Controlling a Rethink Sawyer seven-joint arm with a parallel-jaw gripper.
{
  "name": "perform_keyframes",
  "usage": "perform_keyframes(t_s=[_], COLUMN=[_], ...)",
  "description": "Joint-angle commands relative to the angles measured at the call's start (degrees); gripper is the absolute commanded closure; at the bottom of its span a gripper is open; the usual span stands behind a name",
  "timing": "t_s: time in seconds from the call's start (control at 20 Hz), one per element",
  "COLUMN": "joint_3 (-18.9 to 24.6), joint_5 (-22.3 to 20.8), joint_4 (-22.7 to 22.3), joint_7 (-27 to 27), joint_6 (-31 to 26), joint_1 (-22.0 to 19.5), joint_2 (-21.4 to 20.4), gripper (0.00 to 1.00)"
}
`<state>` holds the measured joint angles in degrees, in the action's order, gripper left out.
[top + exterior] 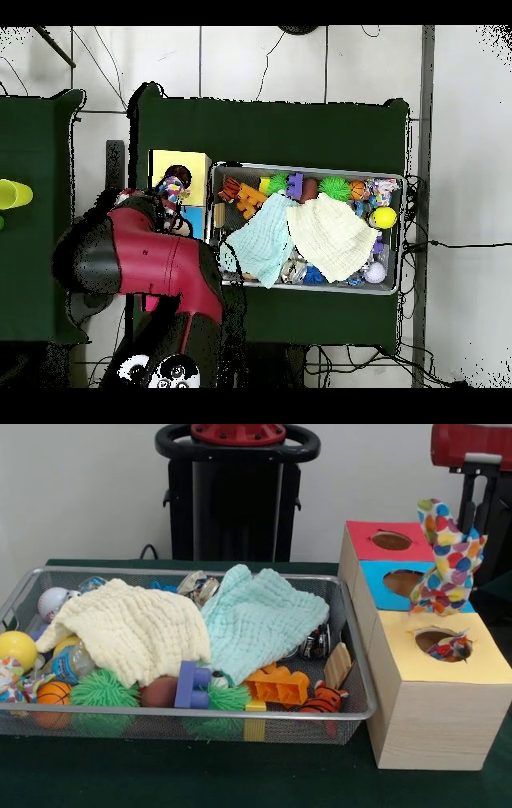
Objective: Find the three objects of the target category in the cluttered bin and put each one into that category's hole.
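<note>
Polka-dot cloth (449, 556) hiding the jaws

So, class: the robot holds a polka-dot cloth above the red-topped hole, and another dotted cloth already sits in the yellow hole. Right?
Not quite. The front view shows the polka-dot cloth hanging over the yellow-topped hole, not the red one. The rest holds: another dotted cloth already sits in that yellow hole.

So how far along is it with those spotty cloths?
One dotted cloth already sits in the yellow-topped hole. A second polka-dot cloth hangs above that box, held up by the arm. A third dotted one shows in the bin, by the basketball.
</note>
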<state>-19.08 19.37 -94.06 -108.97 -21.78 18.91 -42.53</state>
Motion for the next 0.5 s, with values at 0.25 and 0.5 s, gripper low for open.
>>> perform_keyframes(t_s=[0.25, 0.5], joint_3=[3.2, 5.0], joint_5=[2.8, 3.3], joint_4=[-1.0, -1.3], joint_7=[-14.2, -13.9], joint_6=[2.5, 4.8], joint_1=[-1.9, -3.0], joint_2=[6.2, 6.9], gripper=[1.00, 1.00])
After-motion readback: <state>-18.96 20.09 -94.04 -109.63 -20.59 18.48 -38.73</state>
